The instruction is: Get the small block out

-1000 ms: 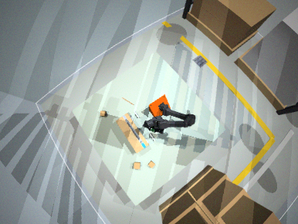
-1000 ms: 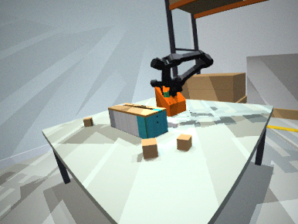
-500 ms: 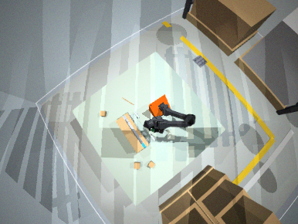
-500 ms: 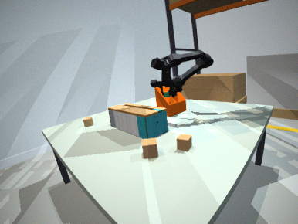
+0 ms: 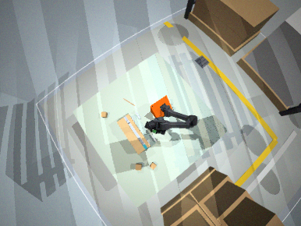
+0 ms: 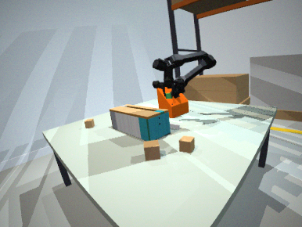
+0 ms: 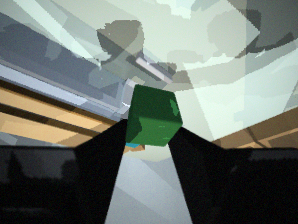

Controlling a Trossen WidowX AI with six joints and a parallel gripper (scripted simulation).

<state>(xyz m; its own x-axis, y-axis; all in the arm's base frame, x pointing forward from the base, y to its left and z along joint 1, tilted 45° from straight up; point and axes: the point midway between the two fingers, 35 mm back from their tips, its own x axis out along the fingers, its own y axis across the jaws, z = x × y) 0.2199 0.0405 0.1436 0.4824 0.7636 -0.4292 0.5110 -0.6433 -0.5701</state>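
The green block (image 7: 154, 107) (image 6: 168, 95) (image 5: 154, 131) is pinched between the two black fingertips. My gripper (image 7: 147, 124) is shut on it and holds it raised above the table (image 5: 117, 101) (image 6: 188, 184). The box (image 5: 132, 133) (image 6: 137, 111) (image 7: 50, 117), with a wooden top and a teal end, stands upright on the table. In the top view, the gripper and block are beside the box's long side, with a small gap seen from above. In the exterior view, they appear higher than the box top and behind it. The fingertips are too small to make out in the top and exterior views.
One wooden cube (image 5: 104, 114) (image 6: 89, 123) lies beyond the box's far end. Two more wooden cubes, one (image 5: 139, 167) (image 6: 152, 150) and another (image 5: 153, 165) (image 6: 187, 144), lie near its teal end. A thin stick (image 5: 129, 102) lies near the orange arm base (image 5: 157, 107) (image 6: 172, 109).
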